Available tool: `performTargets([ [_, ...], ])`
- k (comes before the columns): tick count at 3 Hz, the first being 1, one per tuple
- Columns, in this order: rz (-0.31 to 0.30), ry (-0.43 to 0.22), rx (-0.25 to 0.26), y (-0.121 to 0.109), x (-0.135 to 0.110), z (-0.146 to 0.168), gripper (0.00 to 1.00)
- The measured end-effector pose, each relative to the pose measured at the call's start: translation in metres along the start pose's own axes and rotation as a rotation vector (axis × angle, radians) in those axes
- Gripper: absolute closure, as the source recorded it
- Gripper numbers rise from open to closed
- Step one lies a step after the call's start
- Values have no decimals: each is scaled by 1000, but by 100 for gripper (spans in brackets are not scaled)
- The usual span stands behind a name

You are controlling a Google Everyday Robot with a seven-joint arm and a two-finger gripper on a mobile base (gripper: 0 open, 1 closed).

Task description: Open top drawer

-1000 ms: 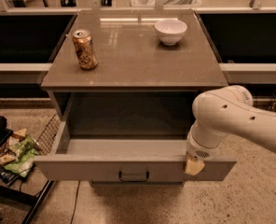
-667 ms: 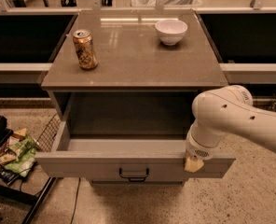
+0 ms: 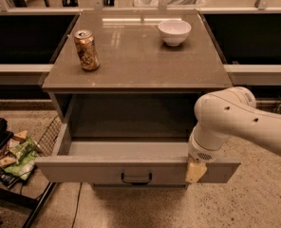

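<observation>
The top drawer (image 3: 83,169) is pulled out from the grey cabinet, with its deep grey box open to view and a small black bail handle (image 3: 136,178) on its flat front. My gripper (image 3: 196,170) hangs at the end of the white arm (image 3: 235,122) over the drawer front's right part, right of the handle. Its pale tip is down by the front's lower edge.
A drink can (image 3: 86,50) and a white bowl (image 3: 174,32) stand on the cabinet top (image 3: 135,61). A wire basket with snack bags (image 3: 17,153) sits on the floor at the left. Counters run behind on both sides.
The drawer has stayed where it was, and the gripper has been opening.
</observation>
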State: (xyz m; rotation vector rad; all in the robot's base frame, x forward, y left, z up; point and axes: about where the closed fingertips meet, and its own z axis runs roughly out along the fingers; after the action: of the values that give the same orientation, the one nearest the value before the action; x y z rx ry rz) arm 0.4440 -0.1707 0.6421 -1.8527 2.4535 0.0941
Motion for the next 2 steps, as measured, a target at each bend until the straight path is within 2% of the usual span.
performTargets([
  [1, 0, 1, 1, 0, 0, 0, 0],
  [2, 3, -12, -17, 13, 6, 8, 0],
])
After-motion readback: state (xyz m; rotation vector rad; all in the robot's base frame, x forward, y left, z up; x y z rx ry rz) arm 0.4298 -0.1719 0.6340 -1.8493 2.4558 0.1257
